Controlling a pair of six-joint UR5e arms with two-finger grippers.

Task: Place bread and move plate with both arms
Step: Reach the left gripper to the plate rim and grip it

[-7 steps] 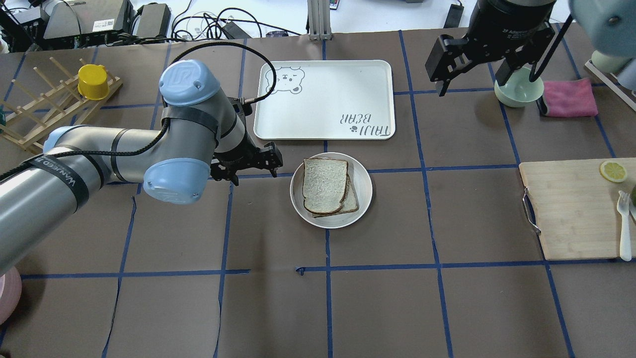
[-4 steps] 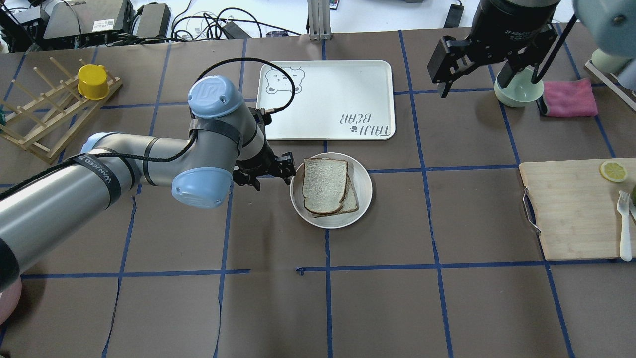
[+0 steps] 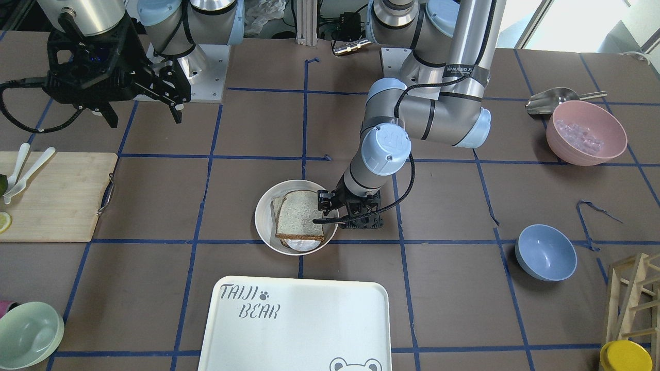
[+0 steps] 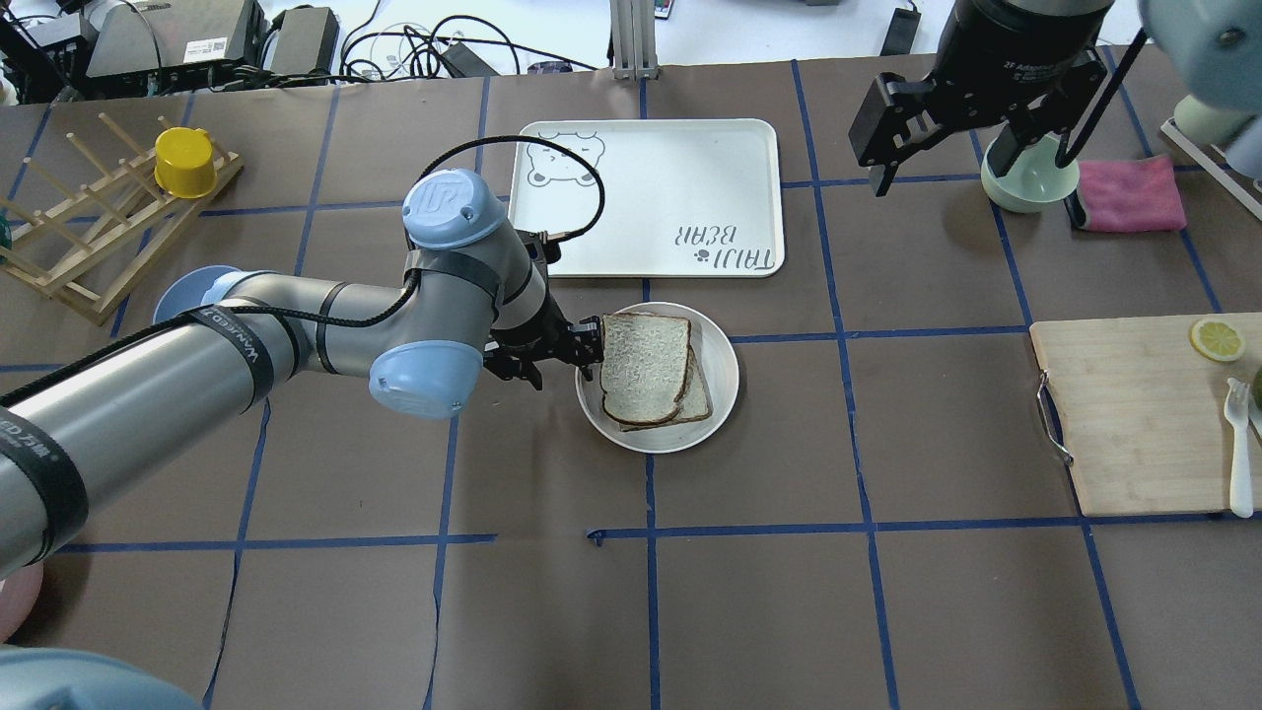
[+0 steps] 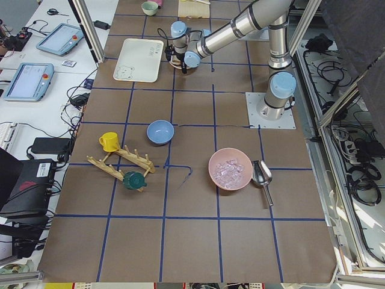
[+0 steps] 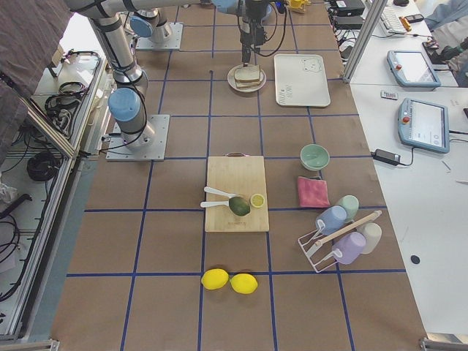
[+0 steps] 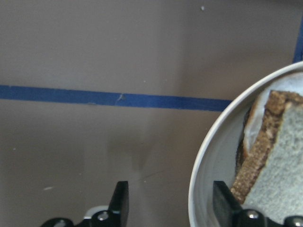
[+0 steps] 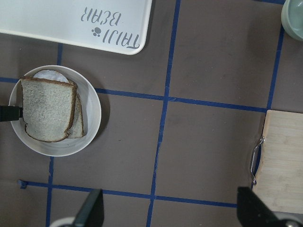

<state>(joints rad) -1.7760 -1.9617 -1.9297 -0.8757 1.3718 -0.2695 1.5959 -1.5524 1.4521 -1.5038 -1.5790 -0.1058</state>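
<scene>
Two bread slices [image 4: 646, 365], one plate [image 4: 722, 360], one tray [image 4: 651, 187], two lemons [image 6: 215, 278]

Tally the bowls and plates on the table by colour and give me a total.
pink bowl: 1
blue bowl: 1
pale green bowl: 1
off-white plate: 1
Total: 4

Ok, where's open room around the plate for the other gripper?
Bare table lies between the plate and the cutting board, and on the robot's side of the plate. The tray beyond it holds nothing. Crowded: the plate's left rim, where the open left gripper straddles the edge.
</scene>
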